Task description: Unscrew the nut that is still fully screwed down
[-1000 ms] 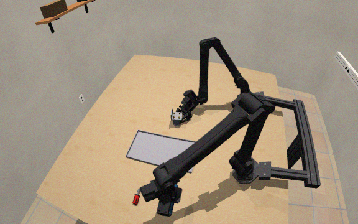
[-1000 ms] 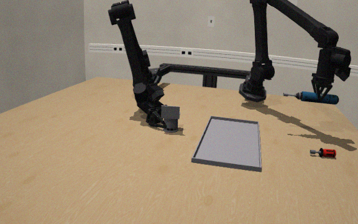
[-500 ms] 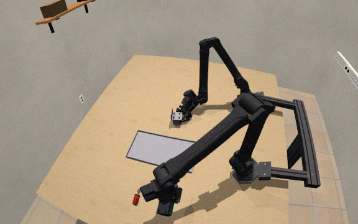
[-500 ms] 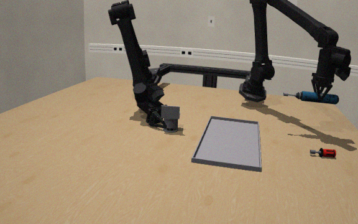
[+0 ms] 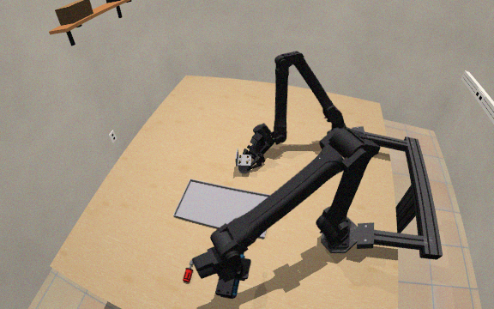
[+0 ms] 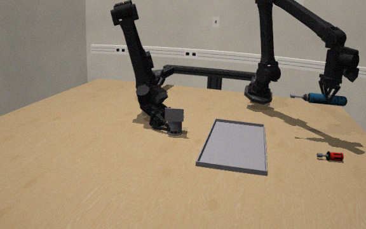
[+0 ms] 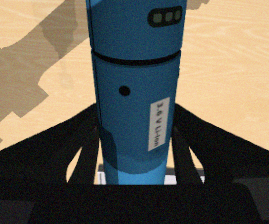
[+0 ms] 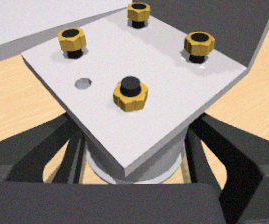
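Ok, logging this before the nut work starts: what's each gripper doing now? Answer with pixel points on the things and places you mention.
Left gripper [image 6: 329, 99] [image 7: 136, 150]: closed on the electric nut driver [image 6: 321, 98] [image 7: 130, 112].
Right gripper [image 6: 170, 128] [image 8: 135, 150]: closed on the joint module [image 6: 175, 127] [image 8: 135, 174].
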You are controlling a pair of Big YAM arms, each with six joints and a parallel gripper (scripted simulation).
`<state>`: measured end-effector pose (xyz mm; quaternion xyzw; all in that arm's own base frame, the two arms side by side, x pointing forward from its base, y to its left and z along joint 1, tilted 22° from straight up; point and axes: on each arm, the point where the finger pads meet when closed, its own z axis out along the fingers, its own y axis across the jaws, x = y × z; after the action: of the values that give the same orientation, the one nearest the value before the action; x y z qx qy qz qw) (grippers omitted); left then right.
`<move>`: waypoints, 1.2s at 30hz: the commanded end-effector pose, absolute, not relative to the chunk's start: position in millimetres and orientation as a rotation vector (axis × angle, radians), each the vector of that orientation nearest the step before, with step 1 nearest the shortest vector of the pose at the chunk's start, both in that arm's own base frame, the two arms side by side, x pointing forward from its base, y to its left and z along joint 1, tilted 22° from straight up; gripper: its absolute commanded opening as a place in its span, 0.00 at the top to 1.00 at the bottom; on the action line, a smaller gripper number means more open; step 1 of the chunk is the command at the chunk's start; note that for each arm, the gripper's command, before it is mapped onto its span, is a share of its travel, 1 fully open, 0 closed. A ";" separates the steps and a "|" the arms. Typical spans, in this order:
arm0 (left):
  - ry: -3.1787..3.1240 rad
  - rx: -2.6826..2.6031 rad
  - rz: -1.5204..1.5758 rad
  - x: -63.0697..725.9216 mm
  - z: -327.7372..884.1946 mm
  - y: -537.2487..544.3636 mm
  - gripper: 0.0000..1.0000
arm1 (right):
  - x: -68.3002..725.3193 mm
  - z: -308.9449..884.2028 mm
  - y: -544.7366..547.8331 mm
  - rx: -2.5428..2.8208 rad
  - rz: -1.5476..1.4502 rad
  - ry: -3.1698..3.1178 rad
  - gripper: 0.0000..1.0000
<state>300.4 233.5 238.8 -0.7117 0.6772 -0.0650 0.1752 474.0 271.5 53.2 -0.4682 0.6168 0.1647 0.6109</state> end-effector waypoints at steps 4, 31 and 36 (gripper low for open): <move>1.953 -1.873 -0.181 316.6 249.6 225.0 0.58 | 477.2 59.1 273.9 -1.076 0.377 1.409 0.41; 2.090 -1.419 -0.160 393.4 250.9 191.3 0.58 | 477.2 59.1 273.9 -1.076 0.377 1.409 0.41; 2.118 -1.390 -0.154 387.0 235.8 179.9 0.58 | 477.2 59.1 273.9 -1.076 0.377 1.409 0.41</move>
<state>378.6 187.8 225.9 -0.5494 0.7868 -0.0571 0.2752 474.0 271.5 53.2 -0.4682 0.6168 0.1647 0.6109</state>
